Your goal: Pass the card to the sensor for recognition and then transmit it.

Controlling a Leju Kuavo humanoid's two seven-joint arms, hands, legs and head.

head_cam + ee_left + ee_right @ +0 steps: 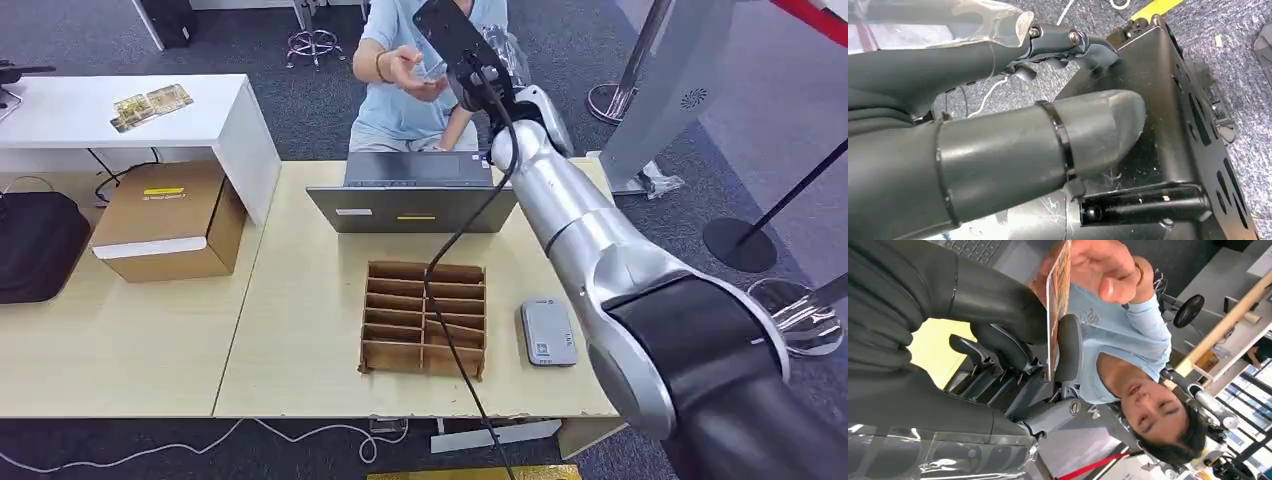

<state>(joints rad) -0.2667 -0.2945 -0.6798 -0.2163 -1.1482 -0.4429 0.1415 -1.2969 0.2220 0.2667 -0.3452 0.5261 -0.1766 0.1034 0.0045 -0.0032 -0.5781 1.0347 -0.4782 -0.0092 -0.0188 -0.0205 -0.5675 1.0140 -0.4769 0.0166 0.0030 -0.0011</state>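
My right arm reaches over the table toward a seated person, and my right hand (468,62) is raised in front of their chest. In the right wrist view the card (1058,295), orange-patterned and seen edge-on, is pinched between the thumb and a finger of my right hand (1013,340). The person's hand (1103,265) reaches to the card's far end; the same hand (410,72) meets mine in the head view. The grey card sensor (548,333) lies on the table near my right elbow. My left hand (1038,145) hangs by my side, holding nothing.
An open laptop (415,195) stands at the table's far edge. A cardboard divider tray (425,318) sits mid-table beside the sensor, crossed by a black cable (455,240). A cardboard box (170,220) and a black bag (40,245) lie at left.
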